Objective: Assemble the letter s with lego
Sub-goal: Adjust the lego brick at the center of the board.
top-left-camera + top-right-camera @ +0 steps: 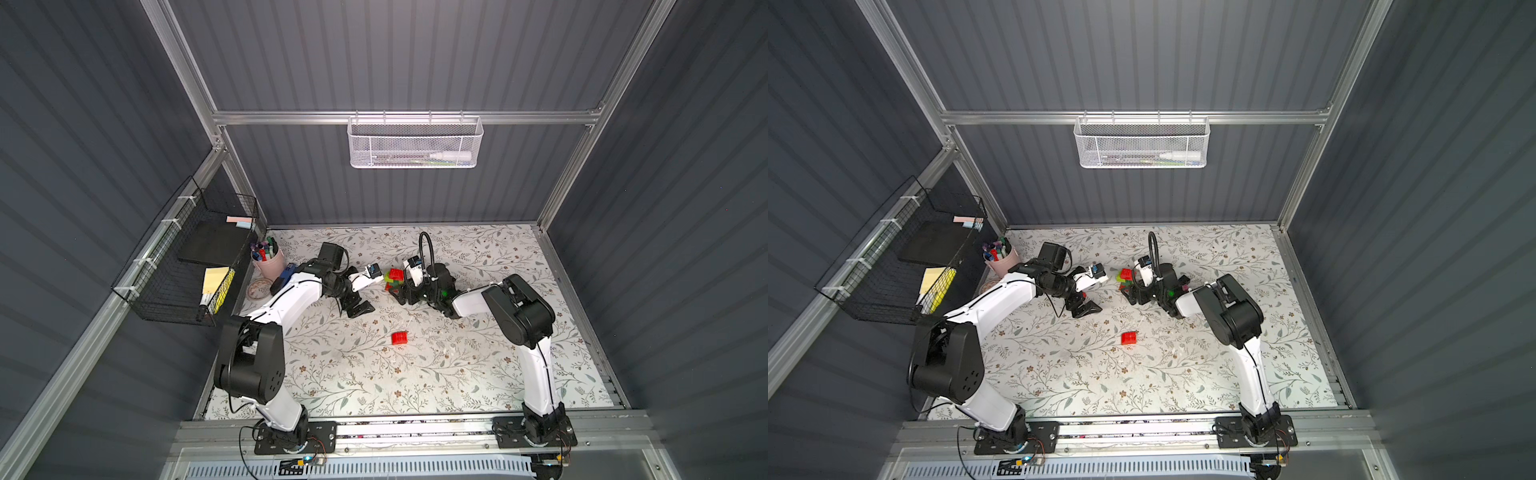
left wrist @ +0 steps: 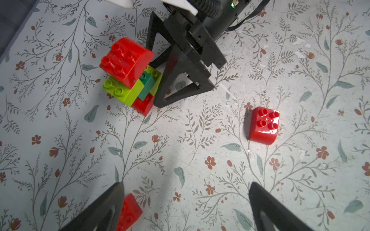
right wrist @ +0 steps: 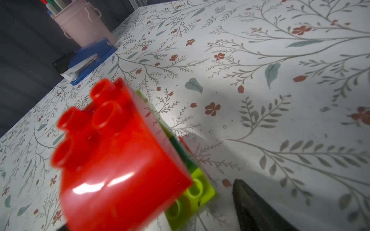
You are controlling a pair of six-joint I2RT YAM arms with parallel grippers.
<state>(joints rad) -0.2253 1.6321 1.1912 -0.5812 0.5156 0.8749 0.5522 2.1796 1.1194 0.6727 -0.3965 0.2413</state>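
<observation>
A lego stack [image 1: 394, 279] stands mid-table: a red rounded brick [image 2: 126, 60] on top, a lime green brick [image 2: 124, 92] and a dark green brick [image 2: 147, 84] under it, and another red brick [image 2: 143, 105] at the bottom. My right gripper [image 1: 400, 291] is open, with its tips at the stack's side. One of its fingers [image 3: 260, 210] stands apart from the lime brick; the other is hidden behind the red brick. My left gripper [image 2: 186, 185] is open with nothing between its fingers. A loose red brick [image 1: 400, 338] lies nearer the front. A further red brick [image 2: 129, 212] lies beside one left finger.
A pink cup of pens [image 1: 268, 259], a blue stapler [image 3: 90, 58] and a small dish [image 1: 259, 289] crowd the table's back left corner. A black wire basket [image 1: 187, 257] hangs on the left wall. A white mesh basket [image 1: 415, 143] hangs on the back wall.
</observation>
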